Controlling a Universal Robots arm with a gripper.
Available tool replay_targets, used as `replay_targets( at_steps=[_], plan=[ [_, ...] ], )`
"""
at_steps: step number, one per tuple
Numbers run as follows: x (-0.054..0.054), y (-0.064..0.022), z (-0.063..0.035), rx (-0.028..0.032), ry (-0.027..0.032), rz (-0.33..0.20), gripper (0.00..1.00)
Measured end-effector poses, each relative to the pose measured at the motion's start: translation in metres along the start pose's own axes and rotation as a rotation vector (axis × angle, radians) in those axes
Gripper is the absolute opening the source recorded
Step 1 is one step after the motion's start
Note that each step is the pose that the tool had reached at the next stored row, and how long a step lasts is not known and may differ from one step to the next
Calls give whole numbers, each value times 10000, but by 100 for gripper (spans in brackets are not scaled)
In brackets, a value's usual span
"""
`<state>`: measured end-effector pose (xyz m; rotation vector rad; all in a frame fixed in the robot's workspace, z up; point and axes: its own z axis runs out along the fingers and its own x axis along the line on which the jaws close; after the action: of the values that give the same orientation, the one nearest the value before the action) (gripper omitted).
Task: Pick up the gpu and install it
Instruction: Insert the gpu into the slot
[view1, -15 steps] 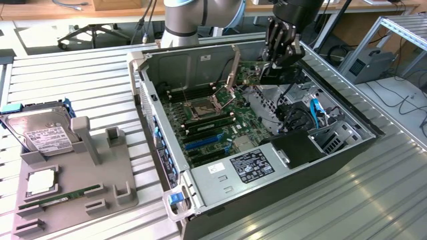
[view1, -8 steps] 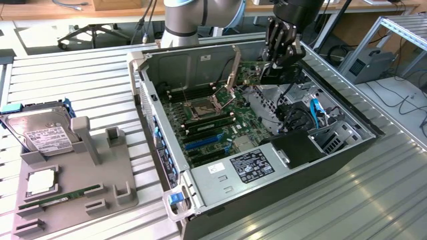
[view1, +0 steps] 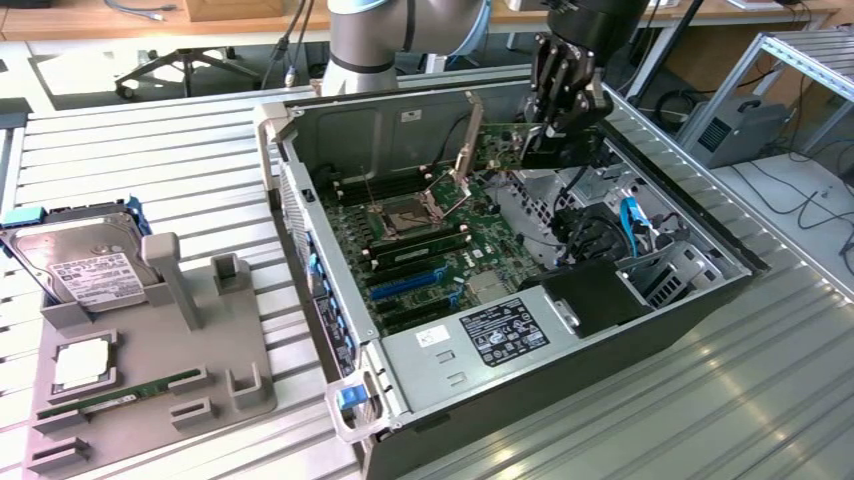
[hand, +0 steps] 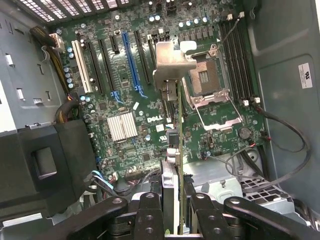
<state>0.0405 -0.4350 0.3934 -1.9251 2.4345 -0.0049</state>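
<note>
The gpu hangs edge-down over the open computer case, with its pale metal bracket toward the exterior view's left. My gripper is shut on the card's far end. In the wrist view the gpu runs edge-on from between my fingers, and its bracket hovers above the motherboard near the blue slot and the processor socket. The card is clear of the board.
A grey holder tray on the exterior view's left carries a silver hard drive, a processor and a green memory stick. Inside the case are a power supply, a black shroud and loose cables.
</note>
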Motion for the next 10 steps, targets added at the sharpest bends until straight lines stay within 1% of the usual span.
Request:
replay_targets(
  at_steps=[10],
  plan=[
    [-2, -9, 0, -7, -6, -235, 27]
  ],
)
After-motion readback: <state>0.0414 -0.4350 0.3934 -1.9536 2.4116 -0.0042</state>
